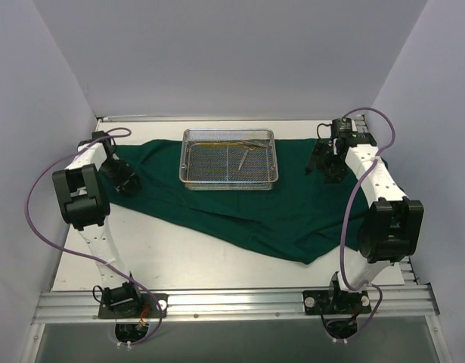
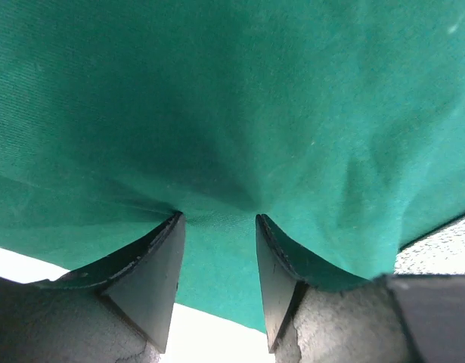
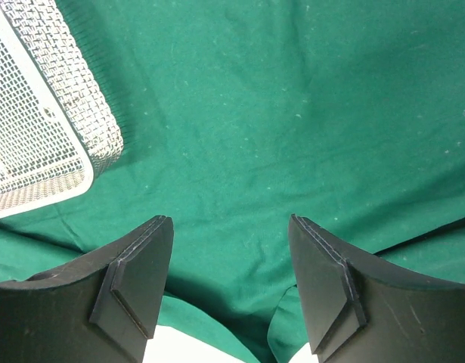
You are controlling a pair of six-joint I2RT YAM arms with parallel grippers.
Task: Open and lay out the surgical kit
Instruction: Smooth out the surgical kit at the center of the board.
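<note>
Left end effector (image 2: 218, 217) is at the left edge of the green cloth (image 2: 292, 113), jaws half apart with fabric bunched between them; can't tell if it's truly pinched. Mesh tray (image 1: 229, 184) sits mid-cloth on the table (image 1: 179, 257), instruments (image 1: 243, 155) inside. Right end effector (image 3: 230, 219) hovers wide open over bare cloth beside the tray. Best to pull outward low and slow, so the tray doesn't slide.
</note>
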